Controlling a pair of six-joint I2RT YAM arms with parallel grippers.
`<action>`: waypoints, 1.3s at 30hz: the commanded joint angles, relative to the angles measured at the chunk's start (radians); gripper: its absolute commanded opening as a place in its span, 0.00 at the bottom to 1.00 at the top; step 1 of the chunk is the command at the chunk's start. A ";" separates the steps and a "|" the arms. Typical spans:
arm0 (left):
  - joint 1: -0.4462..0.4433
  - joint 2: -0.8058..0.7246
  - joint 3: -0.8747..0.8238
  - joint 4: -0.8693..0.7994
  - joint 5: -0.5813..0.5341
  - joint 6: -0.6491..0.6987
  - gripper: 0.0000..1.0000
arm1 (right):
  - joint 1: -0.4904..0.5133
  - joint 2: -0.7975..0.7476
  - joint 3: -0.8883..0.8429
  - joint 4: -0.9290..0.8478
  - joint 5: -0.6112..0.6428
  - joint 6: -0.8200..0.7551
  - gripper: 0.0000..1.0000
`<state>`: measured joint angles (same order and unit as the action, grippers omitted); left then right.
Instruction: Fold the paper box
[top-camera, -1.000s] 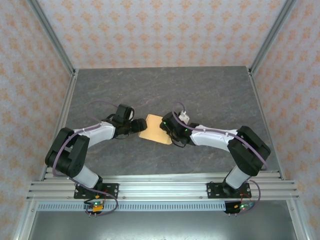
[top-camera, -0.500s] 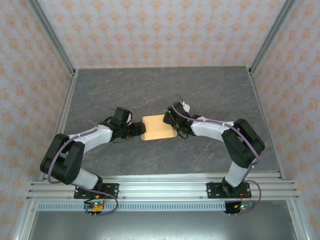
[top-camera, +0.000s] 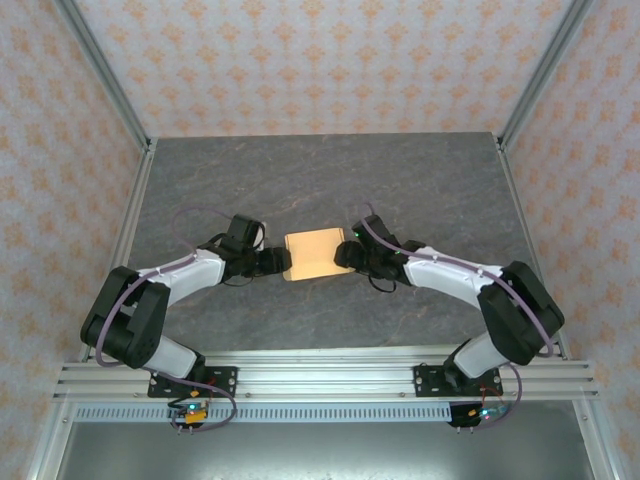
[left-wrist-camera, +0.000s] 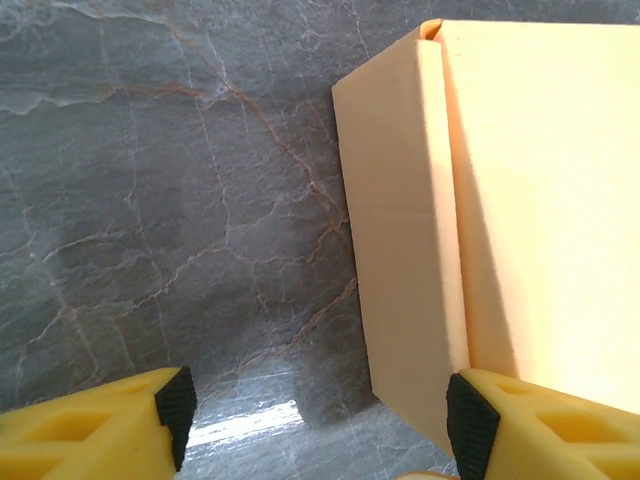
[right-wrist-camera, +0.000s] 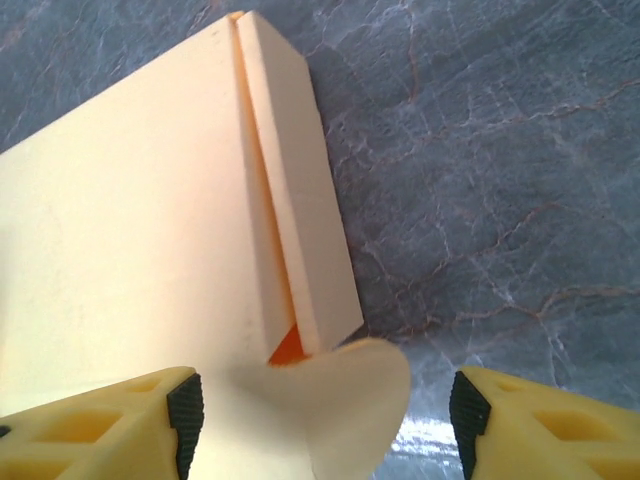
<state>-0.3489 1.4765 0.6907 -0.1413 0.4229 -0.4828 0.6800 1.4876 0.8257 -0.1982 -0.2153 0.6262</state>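
**Left gripper (top-camera: 279, 262) and right gripper (top-camera: 351, 258) are flanking the paper box (top-camera: 315, 254), jaws apart**

The grey marbled table (top-camera: 330, 180) is filling the middle of the overhead frame, with patterned orange-and-white walls (top-camera: 300, 60) rising around it. The left arm (top-camera: 190, 270) and the right arm (top-camera: 450, 275) are arching from the bottom of the frame toward the centre. The paper box is lying flat on the table at the centre, light orange-tan and folded into a shallow rectangle, with one gripper at each short edge.

In the left wrist view the box (left-wrist-camera: 540, 200) is occupying the right half, its narrow side wall facing the camera. The left gripper (left-wrist-camera: 315, 420) is holding its yellow fingers well apart along the bottom edge, one finger (left-wrist-camera: 90, 430) over bare table at lower left, the other (left-wrist-camera: 560, 430) against the box at lower right.

In the right wrist view the box (right-wrist-camera: 130, 250) is taking up the left half. The right gripper (right-wrist-camera: 320, 415) is likewise standing spread. A small rounded flap (right-wrist-camera: 350, 405) is sticking out of the box's near corner at bottom centre.
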 joint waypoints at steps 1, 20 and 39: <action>-0.005 0.014 -0.014 -0.025 0.005 0.022 0.67 | -0.003 -0.041 -0.005 -0.074 -0.034 -0.051 0.65; 0.004 0.111 0.036 -0.076 0.017 0.033 0.44 | -0.007 0.016 0.069 -0.095 -0.046 -0.134 0.63; 0.134 0.107 -0.065 0.184 0.240 -0.113 0.50 | -0.239 0.059 0.059 0.034 -0.323 -0.087 0.78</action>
<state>-0.2199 1.6016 0.6640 0.0280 0.6769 -0.5591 0.4484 1.5124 0.8398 -0.1860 -0.4900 0.5308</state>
